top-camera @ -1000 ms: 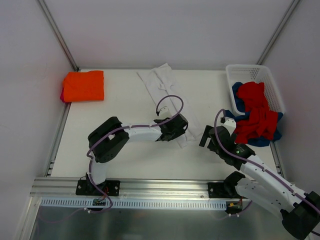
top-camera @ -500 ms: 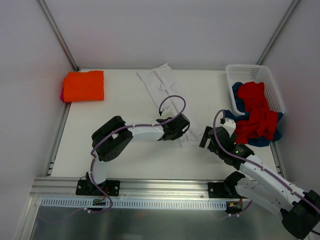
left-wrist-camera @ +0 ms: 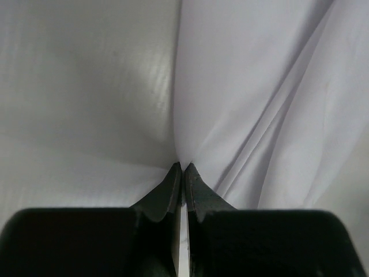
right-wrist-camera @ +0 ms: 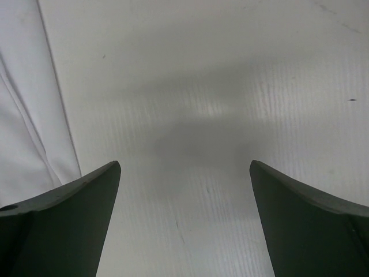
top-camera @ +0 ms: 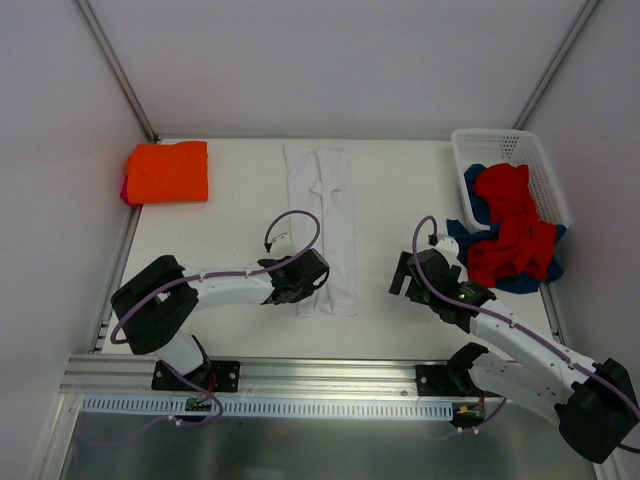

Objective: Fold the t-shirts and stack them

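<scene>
Near the bench's (top-camera: 230,220) front edge, middle: left gripper (left-wrist-camera: 183,171) state?
– Clenched, pinching the left edge of the white t-shirt (top-camera: 331,225). The shirt lies as a long strip running to the back edge.
– Right gripper (right-wrist-camera: 184,190)?
– Released, jaws wide, above the bench just right of the strip, apart from the cloth.
– Other shirts?
– Orange t-shirt (top-camera: 168,170) folded at the back left corner, red cloth (top-camera: 125,190) under it mostly hidden. Red t-shirts (top-camera: 512,225) spill from the basket (top-camera: 462,160) at the right edge. Blue t-shirt (top-camera: 478,205) mostly covered.

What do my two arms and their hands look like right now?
The left arm and right arm share white links, black joints and a looping purple cable. The left hand and right hand have dark tapered fingers.
</scene>
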### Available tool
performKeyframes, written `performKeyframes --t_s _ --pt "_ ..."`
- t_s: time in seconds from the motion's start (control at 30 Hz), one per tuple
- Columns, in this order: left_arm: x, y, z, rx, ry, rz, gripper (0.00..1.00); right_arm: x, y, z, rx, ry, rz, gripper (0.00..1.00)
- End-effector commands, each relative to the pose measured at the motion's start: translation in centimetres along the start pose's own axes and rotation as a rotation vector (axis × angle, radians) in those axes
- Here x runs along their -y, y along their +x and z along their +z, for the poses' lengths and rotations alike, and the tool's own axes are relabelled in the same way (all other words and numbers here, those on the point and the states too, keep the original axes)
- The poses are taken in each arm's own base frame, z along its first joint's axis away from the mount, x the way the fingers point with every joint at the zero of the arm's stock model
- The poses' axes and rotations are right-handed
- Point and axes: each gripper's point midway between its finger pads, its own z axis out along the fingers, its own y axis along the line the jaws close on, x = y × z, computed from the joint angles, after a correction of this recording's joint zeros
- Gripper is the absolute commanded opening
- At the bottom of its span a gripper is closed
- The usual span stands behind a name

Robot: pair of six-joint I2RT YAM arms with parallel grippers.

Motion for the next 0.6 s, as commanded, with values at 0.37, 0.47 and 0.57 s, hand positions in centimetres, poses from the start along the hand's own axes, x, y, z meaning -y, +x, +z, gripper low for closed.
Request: performKeyframes --t_s 0.37,0.47,0.57 --pt "-8.1 -1.9 -2.0 0.084 -0.152 0.039 0.99 -11.4 4.1 0.3 -0.105 -0.273 -0.117 0.99" --pt "-8.2 -2.3 -3.0 0.087 -0.121 0.049 0.99 -12.4 4.9 0.0 -0.120 -0.349 -0.087 0.99" --pt "-8.6 -2.2 -4.2 0.074 -0.080 0.034 0.99 -12.3 5.0 -0.3 -0.112 -0.369 -0.063 0.99"
